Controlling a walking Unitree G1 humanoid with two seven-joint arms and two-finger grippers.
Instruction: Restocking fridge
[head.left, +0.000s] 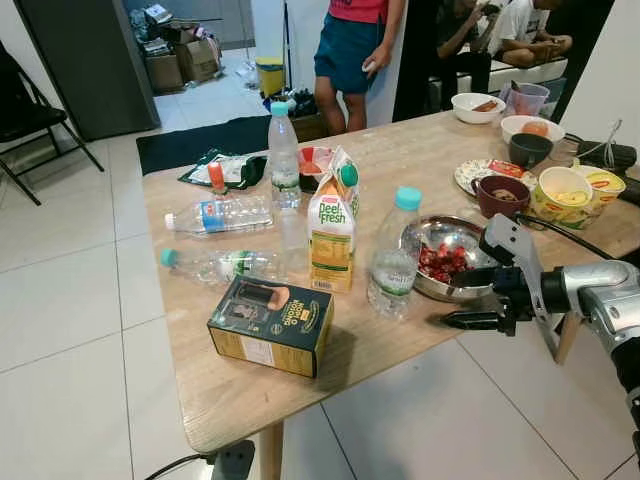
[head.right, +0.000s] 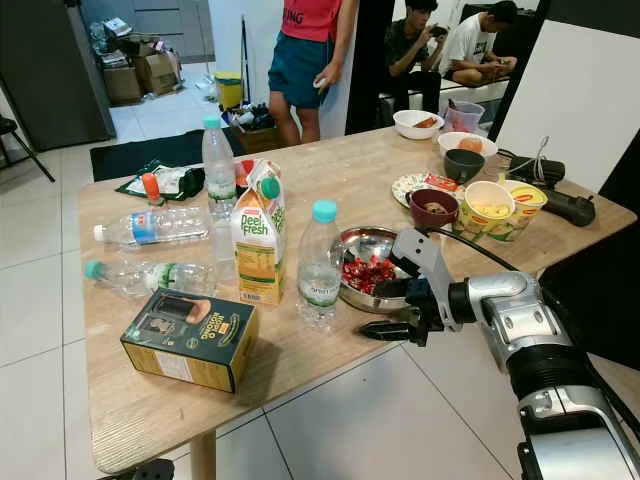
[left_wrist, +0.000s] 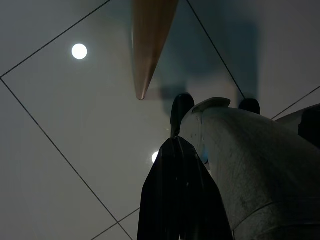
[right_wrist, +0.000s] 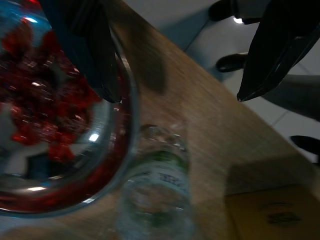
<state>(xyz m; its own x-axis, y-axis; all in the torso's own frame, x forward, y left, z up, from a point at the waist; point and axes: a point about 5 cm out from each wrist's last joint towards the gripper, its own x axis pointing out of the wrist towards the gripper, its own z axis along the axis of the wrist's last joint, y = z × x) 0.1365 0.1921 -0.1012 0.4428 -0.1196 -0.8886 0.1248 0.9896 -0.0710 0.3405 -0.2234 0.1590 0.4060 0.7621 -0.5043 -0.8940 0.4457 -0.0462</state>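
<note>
An upright water bottle with a teal cap (head.left: 393, 255) stands near the wooden table's (head.left: 230, 390) front edge, beside a Peel Fresh juice carton (head.left: 332, 230). A taller upright bottle (head.left: 284, 160) stands behind them. Two more bottles (head.left: 220, 214) (head.left: 222, 265) lie on their sides to the left. My right gripper (head.left: 458, 300) is open at the table's front edge, just right of the teal-capped bottle (right_wrist: 157, 200) and in front of a steel bowl of red pieces (head.left: 455, 235). My left gripper (left_wrist: 175, 145) hangs idle over the floor, its fingers together.
A dark green and yellow box (head.left: 270, 325) lies at the front left. Bowls and noodle cups (head.left: 565, 190) crowd the right end, with a black device and cable (head.right: 560, 195). A person (head.left: 355, 50) stands at the far edge; others sit behind. A folding chair (head.left: 30, 120) is at left.
</note>
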